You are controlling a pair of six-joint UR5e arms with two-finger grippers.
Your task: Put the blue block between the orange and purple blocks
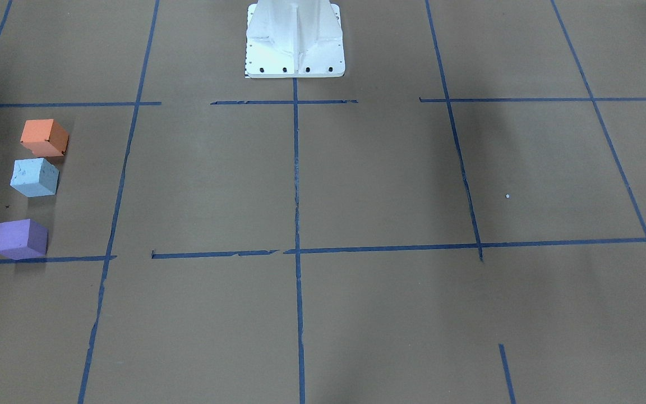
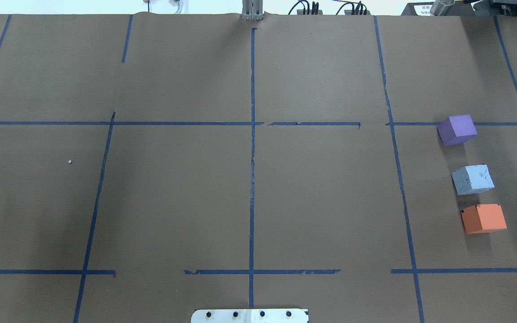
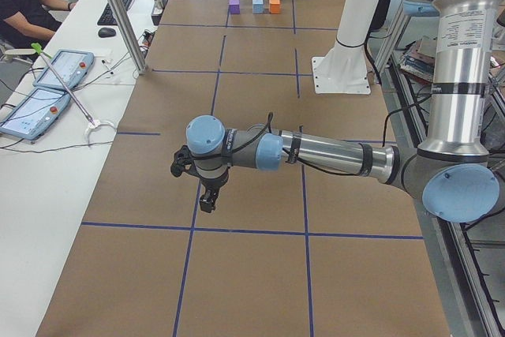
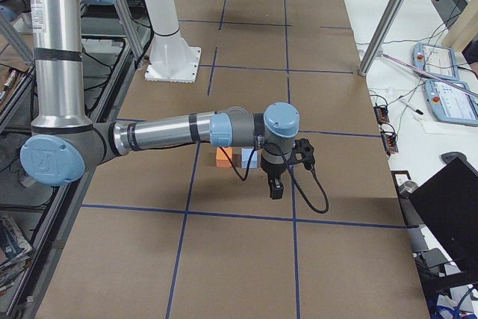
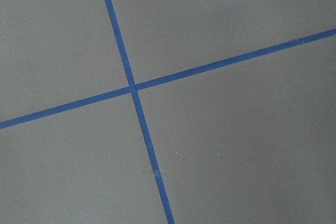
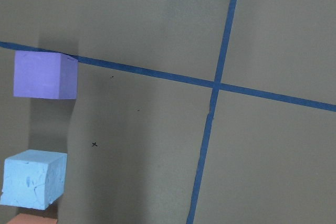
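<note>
**A:** Which arm are you counting on here?

**B:** Start with the paper-covered table [image 2: 249, 202]. The right arm [image 4: 172, 134] is stretching high over its own end, where the blocks are sitting. The left arm [image 3: 331, 154] is hanging over the opposite end, well apart from them. So your right arm is the nearer one.

**A:** And the tools?

**B:** The right gripper [image 4: 275, 190] and the left gripper [image 3: 207, 203] are showing only in the side views, so you cannot tell whether either is parted or closed. All three blocks are resting on the table.

**A:** Where is the blue one lying?

**B:** The blue block [image 2: 473, 179] is sitting in the row between the orange block [image 2: 484, 218] and the purple block [image 2: 457, 129]. It is just beside the orange one, with a wider gap toward the purple. The row is running away from the robot's base. I am judging the placement done, and any nudge you are considering goes toward purple.
</note>
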